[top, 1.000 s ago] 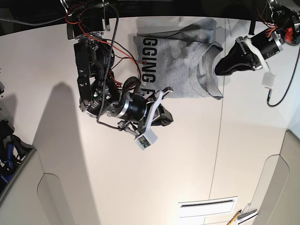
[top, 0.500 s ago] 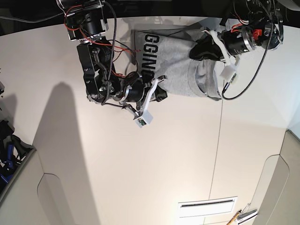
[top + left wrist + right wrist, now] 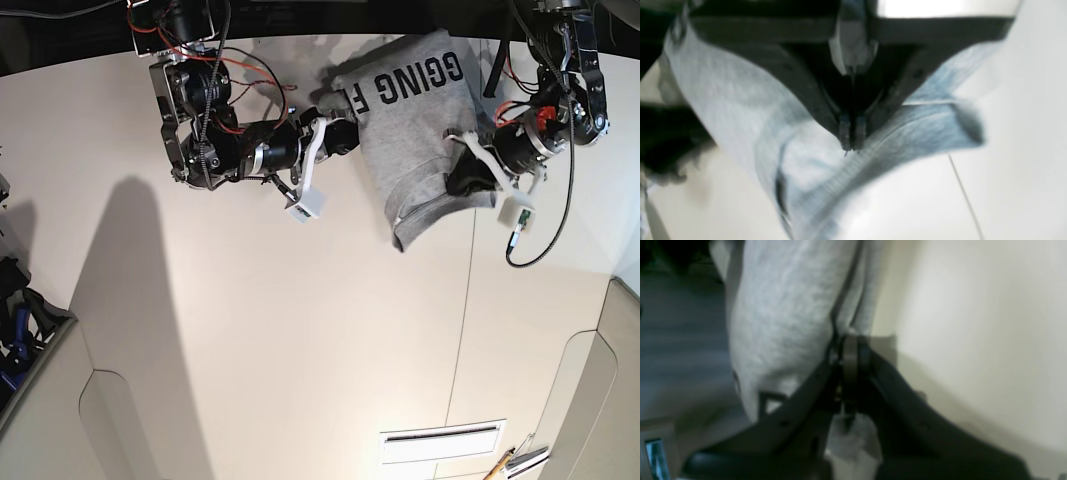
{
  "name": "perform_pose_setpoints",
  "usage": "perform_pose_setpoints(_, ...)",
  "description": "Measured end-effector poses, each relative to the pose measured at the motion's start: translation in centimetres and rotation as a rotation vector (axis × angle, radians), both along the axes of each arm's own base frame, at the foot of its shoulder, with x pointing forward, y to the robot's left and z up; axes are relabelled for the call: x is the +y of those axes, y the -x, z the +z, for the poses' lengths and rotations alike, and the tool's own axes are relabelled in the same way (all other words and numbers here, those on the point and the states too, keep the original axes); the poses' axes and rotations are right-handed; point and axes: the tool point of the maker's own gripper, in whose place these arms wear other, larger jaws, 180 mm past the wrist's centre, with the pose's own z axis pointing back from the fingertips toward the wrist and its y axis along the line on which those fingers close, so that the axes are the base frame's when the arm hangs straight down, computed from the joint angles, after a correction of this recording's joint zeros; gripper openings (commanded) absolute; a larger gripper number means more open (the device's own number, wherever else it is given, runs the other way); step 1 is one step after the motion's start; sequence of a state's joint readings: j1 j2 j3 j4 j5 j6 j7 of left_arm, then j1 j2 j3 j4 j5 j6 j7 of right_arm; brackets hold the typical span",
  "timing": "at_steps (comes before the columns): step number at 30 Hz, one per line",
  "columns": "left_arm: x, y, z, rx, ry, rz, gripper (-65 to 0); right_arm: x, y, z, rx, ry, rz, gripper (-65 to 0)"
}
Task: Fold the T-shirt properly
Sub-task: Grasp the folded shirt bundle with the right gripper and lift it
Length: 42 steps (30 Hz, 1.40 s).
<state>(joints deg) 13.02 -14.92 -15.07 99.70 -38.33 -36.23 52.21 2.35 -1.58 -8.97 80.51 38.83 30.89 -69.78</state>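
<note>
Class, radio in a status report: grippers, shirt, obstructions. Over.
Left gripper shut, empty, over T-shirt. Right gripper shut on its edge. Shirt part-folded, lettering up. Nothing blocking on table.

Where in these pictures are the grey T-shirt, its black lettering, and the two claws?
T-shirt (image 3: 425,140): base view, plain grey middle.
Black lettering (image 3: 410,80): base view, on the printed letters.
Left gripper (image 3: 851,141): left wrist view, between its shut tips.
Right gripper (image 3: 850,350): right wrist view, between its shut tips.
</note>
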Motion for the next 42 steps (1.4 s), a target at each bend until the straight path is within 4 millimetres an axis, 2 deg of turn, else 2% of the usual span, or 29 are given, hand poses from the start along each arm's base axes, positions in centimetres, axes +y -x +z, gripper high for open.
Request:
perform_pose_setpoints(3,0.3,-1.9,0.5,-0.028,0.009,0.014,-65.0,-0.1,0.8,0.4,-0.021,0.006,0.003,-65.0)
perform_pose_setpoints(6,0.2,-3.5,2.1,-0.078,0.028,0.016,-65.0,-0.7,-0.5,1.9,-0.126,0.049,-0.004,-65.0)
perform_pose_setpoints(9,0.4,-4.6,4.3,-0.139,0.027,0.002,-65.0,-1.4,-3.3,4.4,-0.275,0.086,-0.07,-65.0)
perform_pose_setpoints(11,1.3,-5.2,6.3,-0.196,-0.004,0.001,-65.0,-1.5,-5.1,7.0,-0.391,0.067,-0.117,-65.0)
perform_pose_setpoints(13,2.6,-5.4,8.0,-0.24,-0.041,0.018,-65.0,-1.0,-6.0,9.9,-0.477,-0.002,-0.149,-65.0)
perform_pose_setpoints(15,4.2,-5.5,9.1,-0.266,-0.069,0.051,-65.0,0.1,-5.6,12.2,-0.526,-0.086,-0.13,-65.0)
perform_pose_setpoints(17,6.3,-5.5,10.0,-0.286,-0.092,0.102,-65.0,2.0,-4.5,13.6,-0.543,-0.162,-0.078,-65.0)
perform_pose_setpoints(22,12.3,-4.9,11.1,-0.295,-0.139,0.313,-65.0,7.4,-0.5,14.2,-0.513,-0.244,0.091,-65.0)
perform_pose_setpoints(24,13.8,-4.6,11.6,-0.304,-0.143,0.366,-65.0,9.3,1.1,14.0,-0.526,-0.252,0.156,-65.0)
perform_pose_setpoints(27,15.1,-4.1,11.8,-0.307,-0.147,0.409,-65.0,11.5,3.2,12.7,-0.545,-0.233,0.239,-65.0)
perform_pose_setpoints(31,15.0,-3.2,10.8,-0.275,-0.145,0.407,-65.0,13.0,5.5,8.9,-0.533,-0.141,0.341,-65.0)
perform_pose_setpoints(34,14.8,-2.6,10.0,-0.254,-0.141,0.407,-65.0,12.5,6.1,5.0,-0.475,-0.035,0.374,-65.0)
perform_pose_setpoints(37,14.8,-2.2,9.6,-0.237,-0.143,0.406,-65.0,10.9,5.5,0.9,-0.428,0.117,0.351,-65.0)
perform_pose_setpoints(42,14.7,-1.8,9.2,-0.225,-0.144,0.405,-65.0,9.5,4.9,-1.6,-0.393,0.22,0.319,-65.0)
